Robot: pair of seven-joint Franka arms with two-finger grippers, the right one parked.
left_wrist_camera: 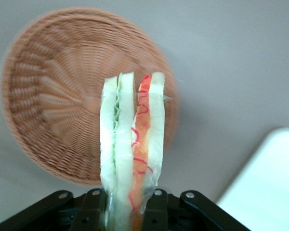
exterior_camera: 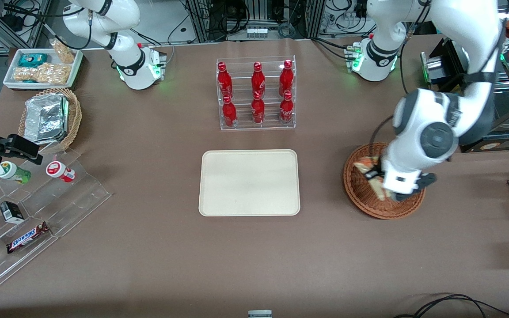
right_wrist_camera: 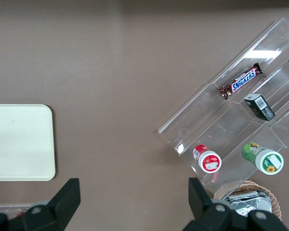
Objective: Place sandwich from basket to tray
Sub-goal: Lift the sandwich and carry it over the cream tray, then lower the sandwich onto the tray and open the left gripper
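Front view: hand (exterior_camera: 380,179) grips sandwich (left_wrist_camera: 131,144) above basket (exterior_camera: 360,194); SNICKERS bar (exterior_camera: 28,237).

The left arm (exterior_camera: 466,31) is glossy white with dark grey round joint caps, a thin black cable, a green-lit base and a black, screw-studded gripper (exterior_camera: 378,181) just below the frame's mid-height.

Robot lab, dressed up as a mock snack shop. Evidence: two white arms bolted to a brown-covered table (exterior_camera: 157,247), cable bundles and metal rack frames (exterior_camera: 259,17) along its edge farthest from the front camera. Shop props: clear rack of red bottles (exterior_camera: 256,93), stepped clear display (exterior_camera: 38,212) with candy bar (Snickers) (exterior_camera: 27,237), small cups and boxes. The gripper (exterior_camera: 380,176) hangs above a wicker basket (exterior_camera: 385,207), gripping a sandwich (left_wrist_camera: 131,149), beige tray (exterior_camera: 249,183) nearby toward the parked arm's end.
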